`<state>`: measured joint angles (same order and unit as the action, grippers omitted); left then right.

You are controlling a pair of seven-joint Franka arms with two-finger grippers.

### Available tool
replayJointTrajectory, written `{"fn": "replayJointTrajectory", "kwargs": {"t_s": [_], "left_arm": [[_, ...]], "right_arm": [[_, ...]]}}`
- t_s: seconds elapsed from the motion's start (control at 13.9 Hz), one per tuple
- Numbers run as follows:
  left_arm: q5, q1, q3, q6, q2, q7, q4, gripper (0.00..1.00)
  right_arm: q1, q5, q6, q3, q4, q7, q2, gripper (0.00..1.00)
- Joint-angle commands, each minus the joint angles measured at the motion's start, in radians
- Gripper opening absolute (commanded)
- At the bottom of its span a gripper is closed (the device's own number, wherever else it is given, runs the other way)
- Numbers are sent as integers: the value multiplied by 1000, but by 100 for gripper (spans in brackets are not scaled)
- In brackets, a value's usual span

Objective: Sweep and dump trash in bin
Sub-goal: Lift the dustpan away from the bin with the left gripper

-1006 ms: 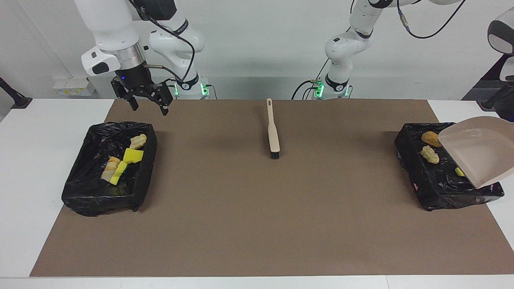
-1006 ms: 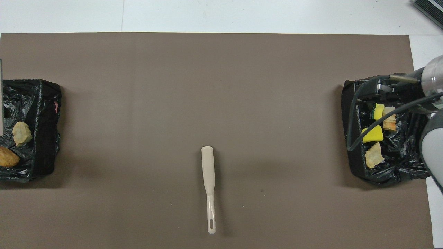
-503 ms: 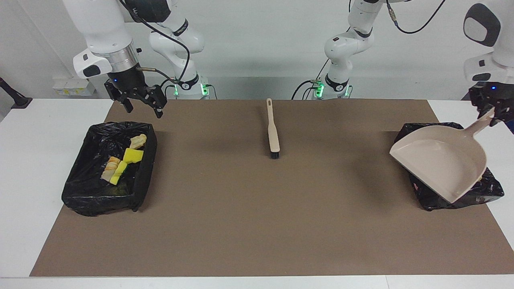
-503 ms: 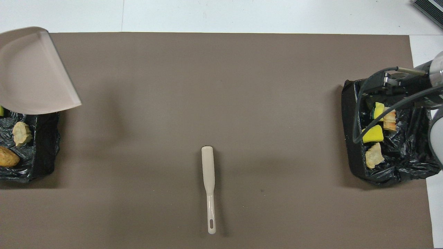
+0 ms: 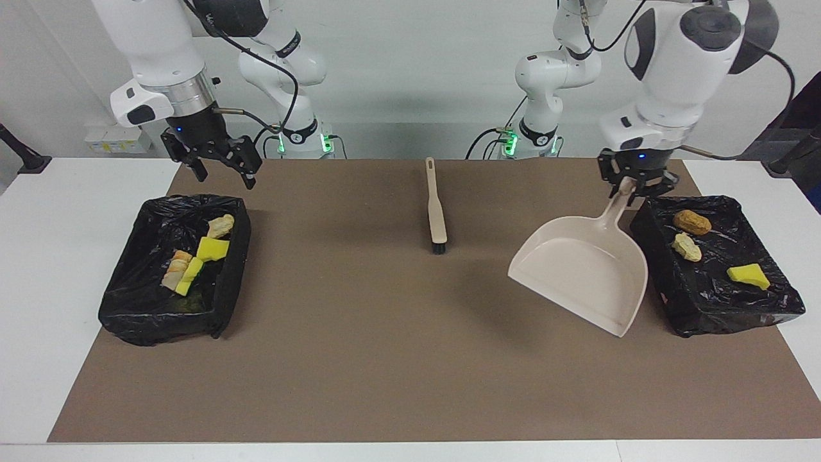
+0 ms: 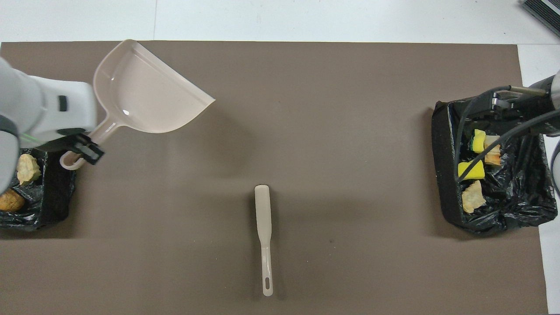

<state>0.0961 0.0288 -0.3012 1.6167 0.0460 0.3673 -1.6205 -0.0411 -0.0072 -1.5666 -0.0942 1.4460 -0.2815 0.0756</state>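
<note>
Facing view is showing the left gripper [image 5: 632,187] clamping narrowly on the handle of the beige dustpan [image 5: 580,273], which is hanging empty and tilted over the brown mat [image 5: 410,359], just beside the bin at the left arm's end [image 5: 770,308]. That arm is reaching down steeply from above, its wrist pointing almost straight at the table. The right gripper [image 5: 221,168] is hovering with its fingers spread wide and holding nothing, above the bin at the right arm's end [image 5: 128,314]; its arm is bending down from high up. Two black-lined bins are sitting on the mat: three pieces of trash [image 5: 691,247] are lying in the one by the dustpan, and about four scraps [image 5: 211,247] in the other. One brush [image 5: 436,212] is lying flat midway between the bins, bristles pointing away from the robots
</note>
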Motion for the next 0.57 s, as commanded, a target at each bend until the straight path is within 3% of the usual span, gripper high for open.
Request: {"fn": "replayJointTrajectory", "kwargs": {"t_s": [0.0,0.22,0.36,0.5], "left_arm": [[-74,-136,22,90,-2,-278,-51,0],[-78,-277,22,185,86,-529,-56,0],[-75,-355,24,267,193,-689,-44,0],[-76,-378,24,357,241,-795,-44,0]], "right_arm": [[-20,9,-6,-7,-4,33,4,100],[-20,10,-1,-7,-3,33,3,100],[-25,10,-3,-6,-1,33,3,100],[-29,10,-3,-7,1,31,3,100]]}}
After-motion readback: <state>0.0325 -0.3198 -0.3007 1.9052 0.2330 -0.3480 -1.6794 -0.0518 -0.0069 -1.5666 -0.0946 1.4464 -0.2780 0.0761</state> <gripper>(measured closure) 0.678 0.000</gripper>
